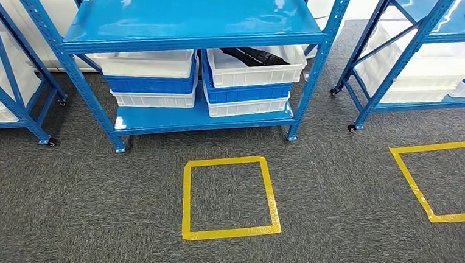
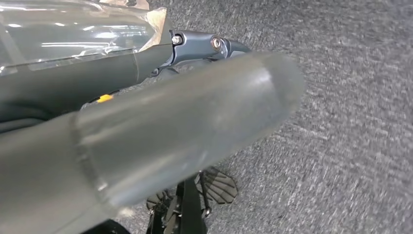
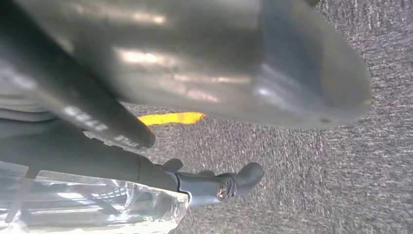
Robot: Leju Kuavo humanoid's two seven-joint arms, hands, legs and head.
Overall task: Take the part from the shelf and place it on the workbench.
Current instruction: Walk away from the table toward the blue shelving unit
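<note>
The black part (image 1: 256,57) lies in the top white bin (image 1: 246,74) of the right-hand stack, on the lower level of the middle shelf (image 1: 194,19), far from you across the grey carpet (image 1: 334,223).

Your left hand (image 2: 185,112) hangs over the carpet with its thumb set apart from the dark fingers (image 2: 199,45) and nothing between them. Your right hand (image 3: 204,73) hangs the same way, its fingers (image 3: 214,185) loose and empty.

This fits standing off from the shelf on the way to fetch the part. It would also fit a return after another part was carried off, and the pictures do not settle which. If this part is the one to fetch, the job is at the approach. The next move then calls for closing in on the shelf, near the yellow taped square (image 1: 231,163). It also calls for a low reach under the upper level, into the bin.

Count:
- Three blue shelves: the middle one, one at the left (image 1: 13,93) and one at the right (image 1: 405,57).
- Six bins on the middle shelf, in two stacks of three, each white, blue, white.
- Three yellow squares, two of them cut off by the edges.
- One black part in the middle shelf.
</note>
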